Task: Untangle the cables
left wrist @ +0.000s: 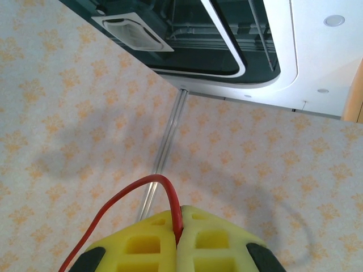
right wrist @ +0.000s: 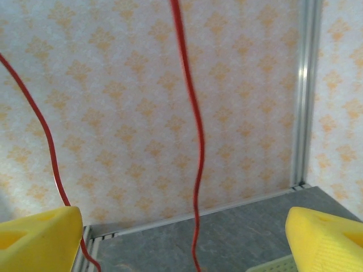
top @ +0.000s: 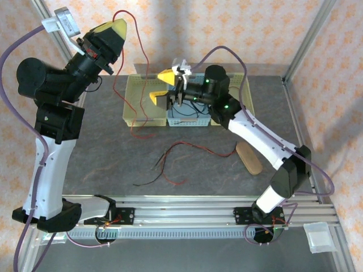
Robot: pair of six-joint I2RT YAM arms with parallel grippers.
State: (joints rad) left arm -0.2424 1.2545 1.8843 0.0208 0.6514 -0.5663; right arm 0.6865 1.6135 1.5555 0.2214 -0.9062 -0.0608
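Overhead, the left jaws stand raised high at the far left, shut on the red cable (top: 148,56). It loops up over them and falls in two strands toward the yellow-green tray (top: 129,96) and the surface (top: 102,147). The right jaws gape wide above that tray, holding nothing. More loose cables (top: 180,145), red and black, lie tangled on the surface near a wooden paddle (top: 249,157). Beside the tray, a pale blue basket (top: 187,123) has dark cable in it. A second yellow tray (top: 245,93) sits mostly behind the right arm, so its contents cannot be told.

From the left wrist, the left pads (left wrist: 221,249) press together, with the red cable pinched in their seam and arching off to one side.

From the right wrist, one red strand hangs between the wide-spread right pads (right wrist: 39,238), touching neither. Another passes just beside one pad. To do this step well, I judge the right jaws should centre on the middle strand and close gently. They should then draw away slowly, so the free length slides loose rather than pulling a knot tight.
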